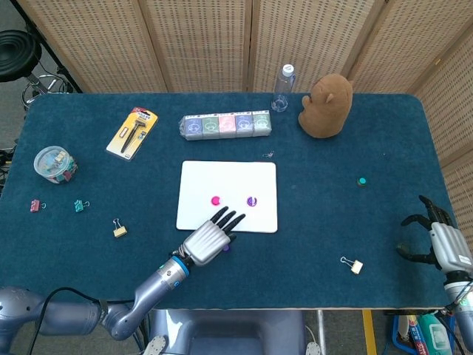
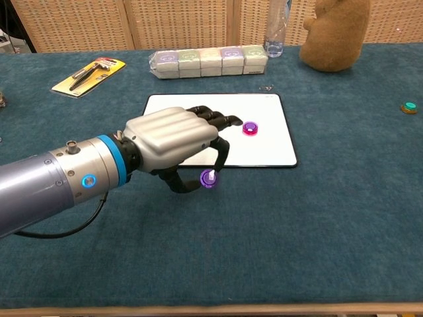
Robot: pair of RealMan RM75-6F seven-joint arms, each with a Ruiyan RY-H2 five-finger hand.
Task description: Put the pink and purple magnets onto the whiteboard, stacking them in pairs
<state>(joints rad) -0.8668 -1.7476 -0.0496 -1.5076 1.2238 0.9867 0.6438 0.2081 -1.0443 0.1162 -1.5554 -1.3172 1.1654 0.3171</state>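
Pinching a small purple round magnet (image 2: pixel 209 178) just off the near edge of the white rectangular whiteboard (image 2: pixel 264 148), the left robot hand (image 2: pixel 173 142) hides it in head view; chest view reveals it. Right robot hand (image 1: pixel 436 238) hovers open over the blue tabletop (image 1: pixel 332 244).

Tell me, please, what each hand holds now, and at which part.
The left hand pinches a purple magnet by its sides, between thumb and a finger, just off the whiteboard. The right hand holds nothing.

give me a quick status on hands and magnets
Left hand pinching a purple magnet just off the whiteboard. Right hand open, idle. Magnets already on board. Nothing blocking.
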